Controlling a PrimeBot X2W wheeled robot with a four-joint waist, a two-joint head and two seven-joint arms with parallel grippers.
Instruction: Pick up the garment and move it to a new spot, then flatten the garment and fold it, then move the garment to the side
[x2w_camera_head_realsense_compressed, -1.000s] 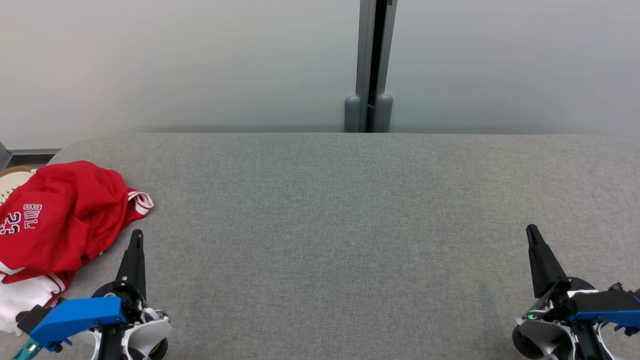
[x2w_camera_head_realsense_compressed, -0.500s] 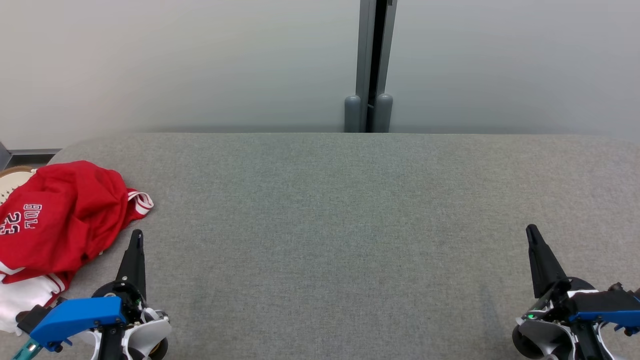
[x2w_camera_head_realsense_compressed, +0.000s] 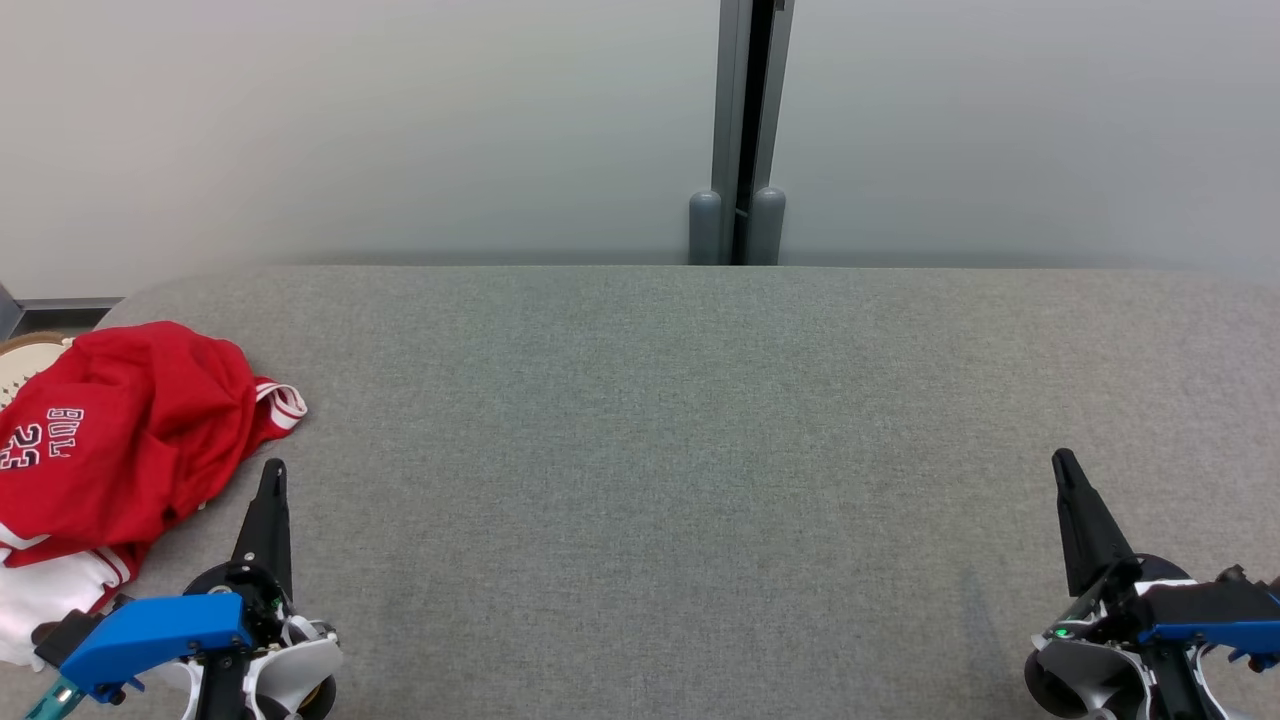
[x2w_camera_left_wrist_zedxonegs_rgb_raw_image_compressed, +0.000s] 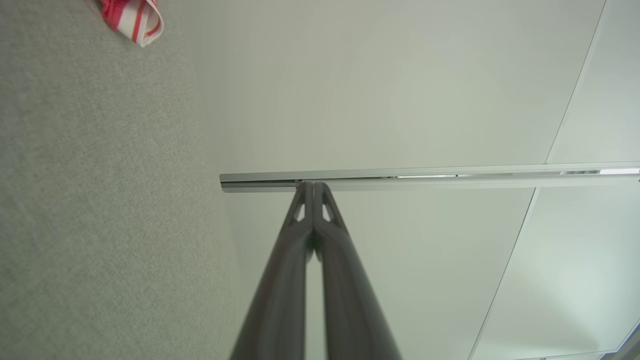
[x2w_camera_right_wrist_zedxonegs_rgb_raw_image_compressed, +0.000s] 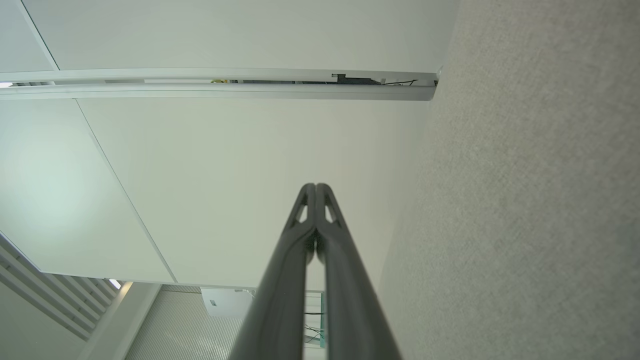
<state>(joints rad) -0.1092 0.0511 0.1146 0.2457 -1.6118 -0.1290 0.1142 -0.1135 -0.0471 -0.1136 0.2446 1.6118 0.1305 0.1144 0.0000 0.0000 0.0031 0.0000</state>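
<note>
The crumpled red, white-trimmed jersey (x2w_camera_head_realsense_compressed: 120, 440) lies at the left edge of the grey fabric table (x2w_camera_head_realsense_compressed: 650, 420), just beside the closed, empty left gripper (x2w_camera_head_realsense_compressed: 272, 470). A shallow pinch could drag it off that edge. The right gripper (x2w_camera_head_realsense_compressed: 1062, 460), likewise closed and empty, sits far right.

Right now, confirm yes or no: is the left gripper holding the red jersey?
No: the left gripper is shut with nothing between its fingers, and the red jersey lies crumpled beside it.
</note>
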